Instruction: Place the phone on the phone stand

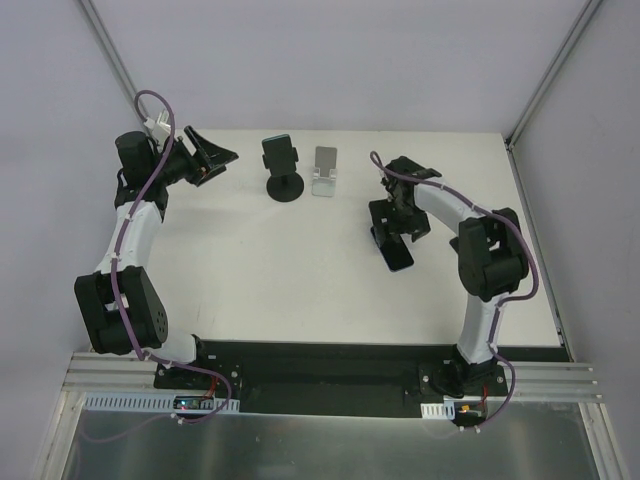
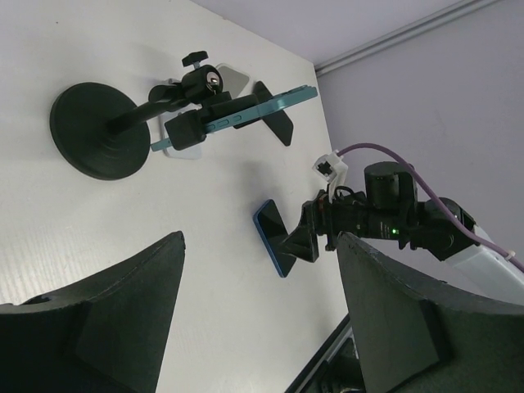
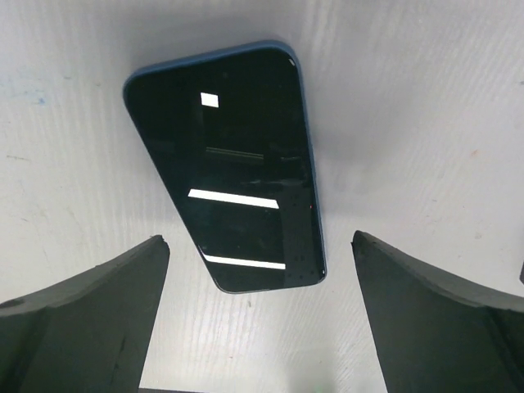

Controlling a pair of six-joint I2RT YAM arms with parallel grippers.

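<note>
Because the right claw (image 3: 258,239) hangs spread wide directly over the phone (image 3: 225,164), it straddles the long edges; a straight drop should suffice. Screen up on the worktop (image 1: 300,270), the phone runs near-to-far, far end slightly left, toward the empty silver phone stand (image 1: 324,172). The left claw (image 1: 212,152), spread and empty, sits well apart.
</note>
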